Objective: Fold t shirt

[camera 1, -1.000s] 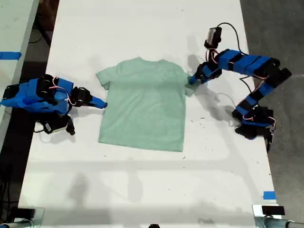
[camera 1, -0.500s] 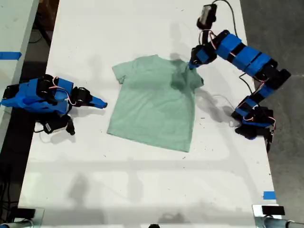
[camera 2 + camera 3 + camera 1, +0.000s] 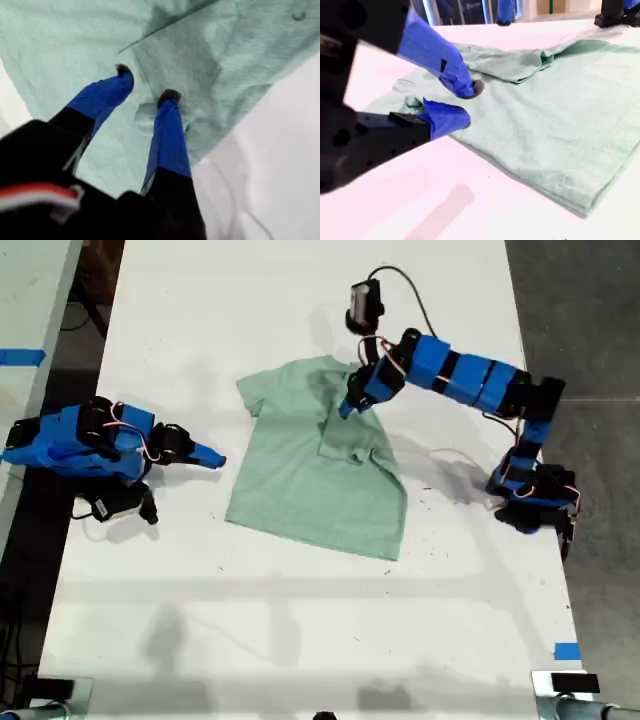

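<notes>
The pale mint-green t shirt (image 3: 310, 490) lies flat on the white table (image 3: 300, 640), skewed, with the sleeve on the exterior view's right folded in over its chest (image 3: 355, 440). My first gripper (image 3: 346, 410) hovers over that fold near the collar. In the first wrist view my first gripper (image 3: 145, 82) is open, its blue fingers (image 3: 167, 130) spread above the cloth (image 3: 240, 45) with nothing between them. My second gripper (image 3: 214, 457) rests on the table at the exterior view's left, just short of the shirt's other sleeve. In the second wrist view my second gripper (image 3: 465, 102) has its jaws nearly together on nothing, beside the shirt (image 3: 560, 115).
The first arm's base (image 3: 535, 500) stands at the table's edge on the exterior view's right, with a cable lying beside it. Blue tape (image 3: 566, 650) marks the near corner on that same side. A second table (image 3: 30, 300) adjoins on the exterior view's left.
My first gripper carried the sleeve from the exterior view's right inward over the chest, dragging and skewing the whole shirt. The second arm stayed still.
</notes>
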Robot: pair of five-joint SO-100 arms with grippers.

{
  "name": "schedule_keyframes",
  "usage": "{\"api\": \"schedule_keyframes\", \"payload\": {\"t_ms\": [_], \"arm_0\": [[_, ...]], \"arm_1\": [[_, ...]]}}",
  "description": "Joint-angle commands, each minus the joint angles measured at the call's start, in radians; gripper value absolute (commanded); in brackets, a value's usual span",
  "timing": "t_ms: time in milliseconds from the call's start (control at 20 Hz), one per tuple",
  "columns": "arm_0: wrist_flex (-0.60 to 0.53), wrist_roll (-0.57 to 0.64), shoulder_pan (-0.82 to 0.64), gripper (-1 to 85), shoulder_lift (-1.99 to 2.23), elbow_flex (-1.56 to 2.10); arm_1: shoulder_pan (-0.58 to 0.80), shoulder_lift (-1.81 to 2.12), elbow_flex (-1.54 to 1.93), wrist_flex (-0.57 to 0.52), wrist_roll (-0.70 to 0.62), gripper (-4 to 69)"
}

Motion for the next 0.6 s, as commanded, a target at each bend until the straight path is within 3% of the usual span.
{"api": "schedule_keyframes", "payload": {"t_ms": [0, 150, 400, 550], "arm_0": [[0.002, -0.015, -0.008, 5.1, 0.006, 0.000], [0.002, -0.015, -0.008, 5.1, 0.006, 0.000], [0.002, -0.015, -0.008, 5.1, 0.006, 0.000], [0.002, -0.015, -0.008, 5.2, 0.006, 0.000]], "arm_1": [[0.118, 0.310, 0.067, 0.060, -0.014, 0.1], [0.097, 0.594, 0.362, 0.020, 0.034, 0.1], [-0.120, 1.255, 1.230, -0.311, 0.279, 0.1], [-0.192, 1.591, 1.681, -0.472, 0.342, 0.2]]}}
